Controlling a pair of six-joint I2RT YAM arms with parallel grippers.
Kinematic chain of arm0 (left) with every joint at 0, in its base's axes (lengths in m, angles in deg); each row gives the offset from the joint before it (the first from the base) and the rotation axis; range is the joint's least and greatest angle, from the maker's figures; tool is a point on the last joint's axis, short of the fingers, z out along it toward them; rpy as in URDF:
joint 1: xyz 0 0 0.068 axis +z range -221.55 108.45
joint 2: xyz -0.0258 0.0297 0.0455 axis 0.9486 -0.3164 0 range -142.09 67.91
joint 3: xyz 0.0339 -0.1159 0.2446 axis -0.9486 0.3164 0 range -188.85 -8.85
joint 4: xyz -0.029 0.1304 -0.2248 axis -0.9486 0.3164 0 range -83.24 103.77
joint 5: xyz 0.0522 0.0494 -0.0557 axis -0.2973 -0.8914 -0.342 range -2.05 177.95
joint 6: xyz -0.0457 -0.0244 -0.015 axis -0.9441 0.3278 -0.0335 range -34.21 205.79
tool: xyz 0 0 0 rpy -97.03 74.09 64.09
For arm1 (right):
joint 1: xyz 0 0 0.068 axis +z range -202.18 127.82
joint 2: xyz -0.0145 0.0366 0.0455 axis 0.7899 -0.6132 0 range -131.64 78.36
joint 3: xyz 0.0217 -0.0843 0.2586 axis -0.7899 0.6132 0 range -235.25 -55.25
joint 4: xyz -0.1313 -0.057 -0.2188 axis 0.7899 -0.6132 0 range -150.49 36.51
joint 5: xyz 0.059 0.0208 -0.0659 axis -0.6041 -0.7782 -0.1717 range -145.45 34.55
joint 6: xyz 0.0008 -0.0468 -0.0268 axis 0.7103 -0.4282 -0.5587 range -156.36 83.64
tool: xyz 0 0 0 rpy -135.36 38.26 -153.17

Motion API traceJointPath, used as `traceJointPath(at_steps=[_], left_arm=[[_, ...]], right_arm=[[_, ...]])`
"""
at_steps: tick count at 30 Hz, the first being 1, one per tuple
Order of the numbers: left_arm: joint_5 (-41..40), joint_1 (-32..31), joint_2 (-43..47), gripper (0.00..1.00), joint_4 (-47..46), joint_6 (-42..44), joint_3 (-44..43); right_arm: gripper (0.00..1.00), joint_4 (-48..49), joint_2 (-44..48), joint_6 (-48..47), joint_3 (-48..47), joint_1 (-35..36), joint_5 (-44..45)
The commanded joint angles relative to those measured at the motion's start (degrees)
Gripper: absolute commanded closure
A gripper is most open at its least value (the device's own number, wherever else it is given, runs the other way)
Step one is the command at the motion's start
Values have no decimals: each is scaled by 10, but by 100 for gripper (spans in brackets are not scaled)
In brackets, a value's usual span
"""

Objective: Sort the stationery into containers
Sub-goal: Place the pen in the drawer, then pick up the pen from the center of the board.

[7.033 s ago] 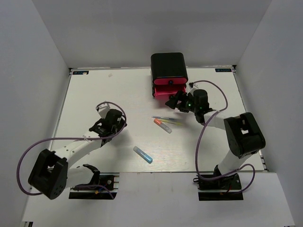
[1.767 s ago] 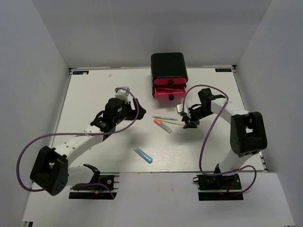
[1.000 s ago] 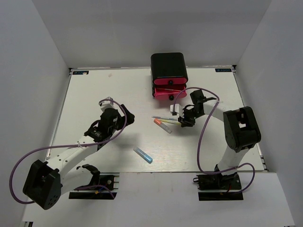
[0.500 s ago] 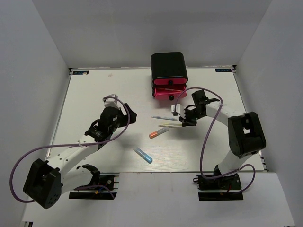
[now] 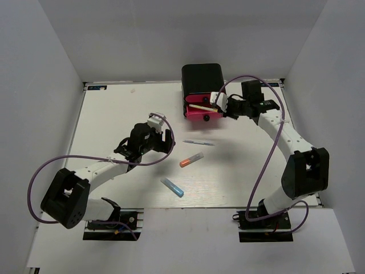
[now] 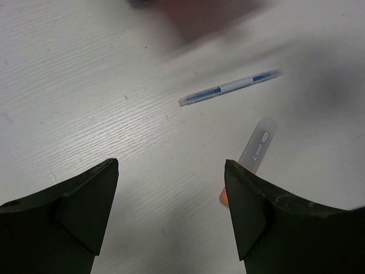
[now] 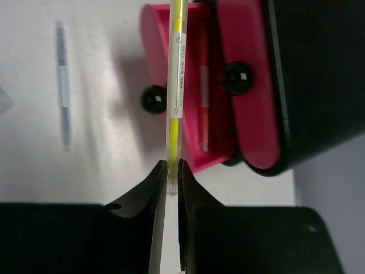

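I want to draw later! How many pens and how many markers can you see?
Pens: 3 (yellow pen in the right tool, bluish pen on the table, red pen in the open drawer)
Markers: 2 (orange marker, blue marker)
Total: 5

The right arm (image 5: 282,128) reaches far up the table, its wrist just right of the black box (image 5: 202,77), fingers pointing left across the box's front. The right gripper (image 7: 173,171) pinches the end of a yellow pen (image 7: 175,85). The left arm (image 5: 100,168) stretches forward, low and bent, well to the box's near left. The left gripper (image 6: 171,191) hangs with jaws wide apart, holding nothing.
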Motion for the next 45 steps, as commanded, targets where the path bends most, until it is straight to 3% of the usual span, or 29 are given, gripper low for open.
traceJointPath(at_steps=[1,9,22,25,26,29,33,37,38,41,42,44,45], left_arm=[[30,-1,9,15,-28,41,-22],[45,-1,21,17,-74,58,11],[68,-7,27,17,-79,100,6],[93,-7,14,17,-84,124,-7],[98,-7,3,17,-84,133,-14],[119,-13,-20,17,-78,176,-42],[132,-18,-42,17,-72,205,-60],[138,-18,-47,18,-72,199,-66],[138,-18,-47,20,-72,193,-60],[138,-18,-25,27,-67,165,-45],[132,-18,-19,29,-67,154,-39],[91,-18,-14,33,-41,105,-33],[74,-18,-1,33,-27,86,-33]], right_arm=[[100,9,-25,-48,-48,-12,33],[98,9,-113,-107,-124,-19,74],[90,-29,-168,-160,-164,-14,67],[77,-36,-173,-161,-172,-14,66],[66,-42,-177,-160,-180,-13,64],[58,-50,-182,-149,-196,-15,47],[58,-56,-169,-125,-198,-17,30],[68,-76,-133,-109,-177,-23,-20],[77,-90,-109,-116,-163,-31,-82],[84,-208,-83,-231,-115,-30,-167],[84,-259,-77,-245,-97,-25,-173],[81,-260,-71,-261,-33,-17,-187],[72,-245,-65,-255,0,-14,-188]])
